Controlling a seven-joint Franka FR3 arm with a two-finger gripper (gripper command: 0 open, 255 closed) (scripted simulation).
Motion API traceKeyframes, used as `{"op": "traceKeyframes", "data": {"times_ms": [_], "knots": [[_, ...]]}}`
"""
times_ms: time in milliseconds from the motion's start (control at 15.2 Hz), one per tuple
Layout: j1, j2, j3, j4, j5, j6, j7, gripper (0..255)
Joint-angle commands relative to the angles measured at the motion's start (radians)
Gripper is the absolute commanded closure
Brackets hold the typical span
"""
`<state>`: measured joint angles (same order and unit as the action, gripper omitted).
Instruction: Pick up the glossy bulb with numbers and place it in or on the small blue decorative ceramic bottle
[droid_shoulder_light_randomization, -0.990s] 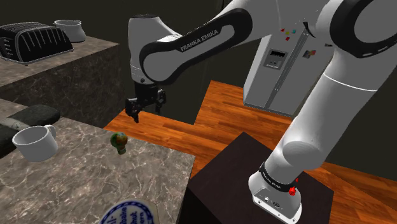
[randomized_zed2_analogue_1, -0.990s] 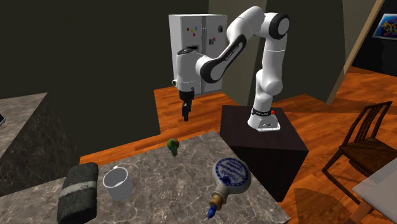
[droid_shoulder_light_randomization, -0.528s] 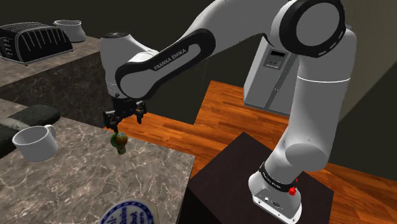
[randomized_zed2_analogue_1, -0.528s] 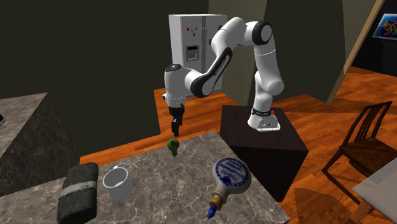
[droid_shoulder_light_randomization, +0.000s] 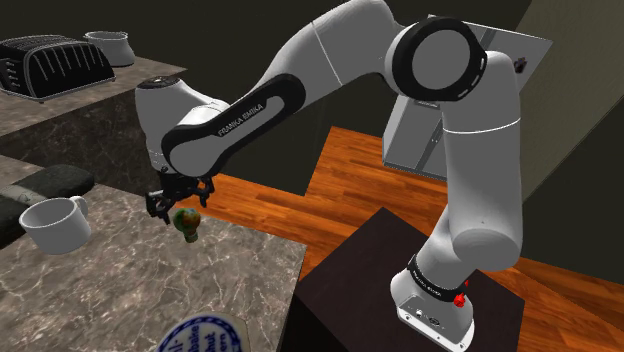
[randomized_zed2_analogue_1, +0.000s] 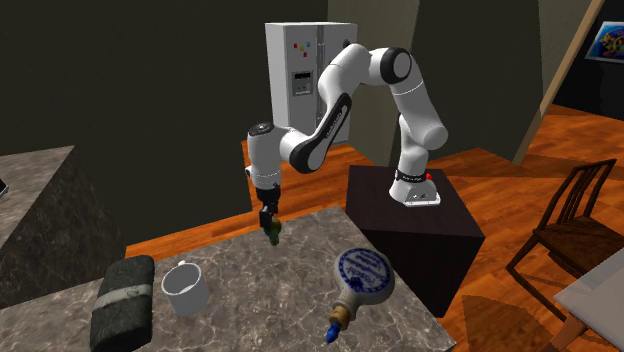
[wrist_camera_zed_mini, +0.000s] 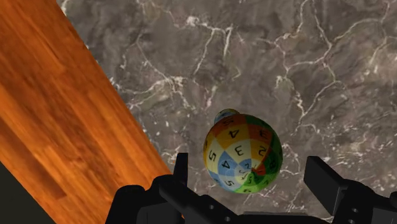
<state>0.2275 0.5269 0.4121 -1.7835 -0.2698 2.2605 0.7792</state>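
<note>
Gripper (wrist_camera_zed_mini: 249, 167): black, two fingers (wrist_camera_zed_mini: 181, 167) set wide apart, clasping nothing. Hangs just above the counter, pointing down at it.

Bulb (wrist_camera_zed_mini: 242, 153): glossy ball in orange, yellow, blue, green and red patches, each bearing a numeral (3, 4 and 5 legible). Sits between the two fingers, with a gap on either side, touched by neither. A small pale base shows past the ball. In the shoulder view the bulb (droid_shoulder_light_randomization: 186, 222) rests on the counter directly under the gripper (droid_shoulder_light_randomization: 178, 203). In the second exterior view the gripper (randomized_zed2_analogue_1: 266, 216) likewise hangs just over the bulb (randomized_zed2_analogue_1: 272, 235).

Counter (wrist_camera_zed_mini: 305, 57): grey-brown marble with white veining. The bulb lies close to its edge, beside the wood floor (wrist_camera_zed_mini: 51, 127).

Mug (randomized_zed2_analogue_1: 185, 295): white, upright, on the same counter, apart from the bulb toward the second exterior view's lower left.

Bottle (randomized_zed2_analogue_1: 362, 276): flat round body, white with a blue pattern, lying on its side, brown neck and blue tip toward the counter's near edge. Well apart from bulb and gripper.

Roll (randomized_zed2_analogue_1: 122, 298): dark with a pale band, just past the mug.

Stand (randomized_zed2_analogue_1: 412, 235): dark box carrying the arm's base, beside the counter.

Toaster (droid_shoulder_light_randomization: 55, 62): black, on a higher, farther counter, next to a pale pot (droid_shoulder_light_randomization: 110, 45).

Refrigerator (randomized_zed2_analogue_1: 298, 70): grey, behind the arm.

Chair (randomized_zed2_analogue_1: 570, 215): wooden, at the second exterior view's right.
</note>
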Motion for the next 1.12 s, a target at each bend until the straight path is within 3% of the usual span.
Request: {"op": "traceKeyframes", "data": {"times_ms": [0, 660, 726, 1056], "knots": [[0.004, 0.018, -0.006, -0.004, -0.009, 0.021, 0.005, 0], [0.007, 0.031, -0.011, -0.006, -0.016, 0.036, 0.009, 0], [0.007, 0.031, -0.011, -0.006, -0.016, 0.036, 0.009, 255], [0.007, 0.031, -0.011, -0.006, -0.016, 0.036, 0.01, 255]]}}
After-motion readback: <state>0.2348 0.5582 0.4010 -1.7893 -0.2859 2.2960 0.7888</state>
